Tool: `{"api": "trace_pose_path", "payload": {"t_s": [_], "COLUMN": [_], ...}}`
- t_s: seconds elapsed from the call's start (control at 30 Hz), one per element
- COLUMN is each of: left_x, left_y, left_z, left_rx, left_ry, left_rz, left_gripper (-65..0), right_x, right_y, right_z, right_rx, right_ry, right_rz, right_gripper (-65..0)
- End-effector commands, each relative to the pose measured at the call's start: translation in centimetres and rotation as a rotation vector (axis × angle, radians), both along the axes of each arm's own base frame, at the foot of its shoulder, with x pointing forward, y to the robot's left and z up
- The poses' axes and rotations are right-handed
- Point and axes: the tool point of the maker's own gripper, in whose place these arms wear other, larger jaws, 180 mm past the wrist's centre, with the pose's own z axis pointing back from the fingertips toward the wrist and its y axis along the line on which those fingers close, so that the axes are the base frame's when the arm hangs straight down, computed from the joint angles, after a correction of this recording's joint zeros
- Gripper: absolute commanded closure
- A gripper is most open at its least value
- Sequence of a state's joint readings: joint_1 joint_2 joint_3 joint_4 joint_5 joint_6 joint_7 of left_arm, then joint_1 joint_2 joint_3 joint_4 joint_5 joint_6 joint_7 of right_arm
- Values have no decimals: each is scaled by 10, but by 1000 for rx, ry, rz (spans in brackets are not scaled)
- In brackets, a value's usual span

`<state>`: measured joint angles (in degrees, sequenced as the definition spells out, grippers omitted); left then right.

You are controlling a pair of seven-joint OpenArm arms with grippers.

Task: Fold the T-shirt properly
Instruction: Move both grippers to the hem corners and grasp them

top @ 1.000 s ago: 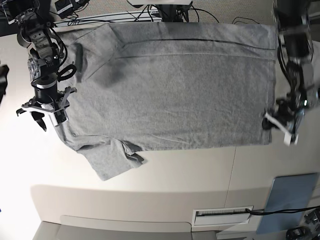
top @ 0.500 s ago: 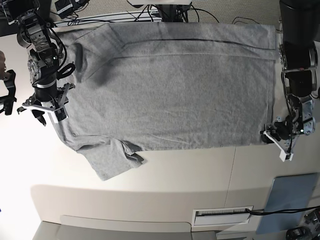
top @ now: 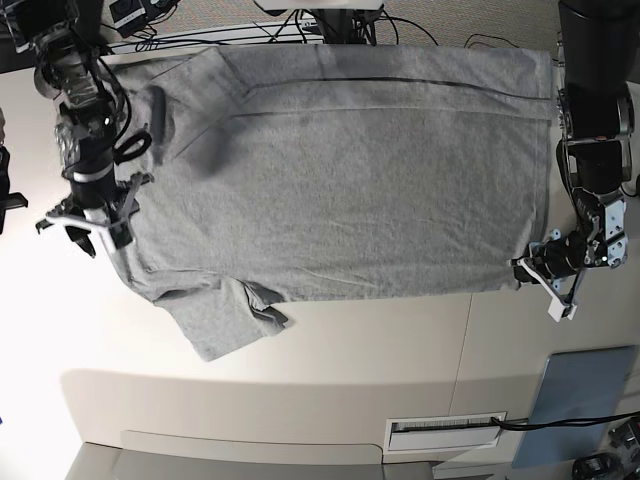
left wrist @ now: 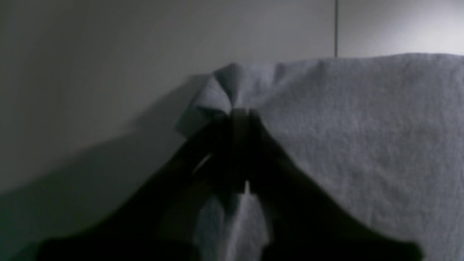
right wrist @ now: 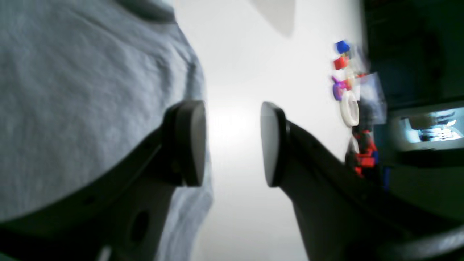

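Note:
The heather-grey T-shirt [top: 350,170] lies spread flat on the table, plain side up, with one sleeve [top: 225,320] folded at the lower left. My left gripper [top: 535,272] is at the shirt's lower right hem corner. In the left wrist view it [left wrist: 240,114] is shut on a bunched fold of the T-shirt [left wrist: 362,127]. My right gripper [top: 92,228] is at the shirt's left edge near the shoulder. In the right wrist view it [right wrist: 230,143] is open, with one pad [right wrist: 190,143] over the edge of the shirt [right wrist: 72,90] and bare table in the gap.
A flat grey-blue panel [top: 580,395] lies at the lower right, below the left arm. A white slotted plate [top: 445,432] sits at the front edge. Cables [top: 330,25] run behind the shirt. Small coloured parts [right wrist: 348,94] lie beyond the right gripper.
My left gripper has come down and in to the shirt's lower right corner and now pinches it. My right gripper has stayed at the left edge, shifting only slightly.

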<state>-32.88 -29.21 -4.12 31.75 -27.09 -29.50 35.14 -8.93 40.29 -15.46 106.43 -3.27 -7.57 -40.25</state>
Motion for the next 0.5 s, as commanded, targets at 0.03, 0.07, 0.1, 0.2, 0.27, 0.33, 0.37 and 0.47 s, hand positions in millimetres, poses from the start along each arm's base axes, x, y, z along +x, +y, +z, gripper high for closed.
{"api": "trace_pose_path", "payload": {"t_s": [0.03, 0.07, 0.1, 0.2, 0.27, 0.33, 0.37, 0.47], "left_x": [10, 9, 9, 7, 5, 3, 2, 2], "left_y": [8, 8, 8, 8, 8, 8, 8, 8], "left_z": [15, 14, 14, 12, 9, 8, 7, 7], "left_rx": [14, 14, 14, 14, 14, 13, 14, 14], "left_ry": [-33, -32, -30, -26, -21, -17, -15, -14], "left_rz": [-5, -4, -4, -4, -4, -4, -4, -4], "left_gripper": [0, 0, 0, 0, 0, 0, 0, 0], "right_x": [21, 29, 38, 69, 87, 102, 109, 123], "right_y": [-15, -19, -24, -28, -27, -23, -20, -11], "right_z": [17, 13, 10, -2, -14, -28, -35, -54], "right_rx": [10, 22, 43, 147, 216, 284, 307, 356], "right_ry": [-53, -40, -24, 35, 110, 201, 243, 346], "right_rz": [-31, -43, -54, -85, -106, -120, -118, -91], "right_gripper": [-247, -247, -247, -247, -247, -247, -247, -248]}}
